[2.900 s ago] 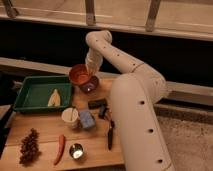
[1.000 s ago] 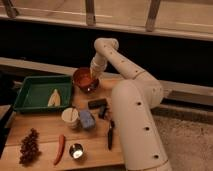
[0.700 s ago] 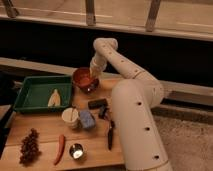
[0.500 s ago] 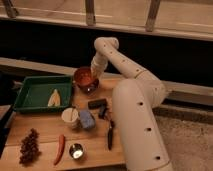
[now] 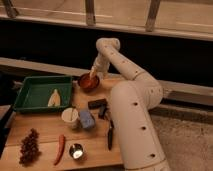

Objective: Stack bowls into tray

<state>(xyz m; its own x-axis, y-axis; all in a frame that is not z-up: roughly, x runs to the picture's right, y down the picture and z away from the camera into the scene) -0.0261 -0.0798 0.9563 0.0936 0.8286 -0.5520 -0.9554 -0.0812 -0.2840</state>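
The orange-red bowl (image 5: 88, 83) sits on the wooden table just right of the green tray (image 5: 34, 94). A dark purple bowl does not show as a separate thing. My gripper (image 5: 93, 74) hangs from the white arm (image 5: 125, 65) and is down at the bowl's upper right rim, touching or nearly touching it. The tray lies at the table's left rear and holds one pale yellowish piece (image 5: 54, 98).
In front of the tray stand a white cup (image 5: 69, 116) and a blue object (image 5: 86, 120). A black block (image 5: 97, 104) and a dark knife (image 5: 110, 134) lie by the arm's base. Grapes (image 5: 29, 147), a red chili (image 5: 60, 148) and a shiny metal cup (image 5: 76, 150) lie near the front edge.
Since 2.9 s ago the arm's upper end has shifted a little right and down toward the bowl. Over the last second my gripper has visibly moved and opened.
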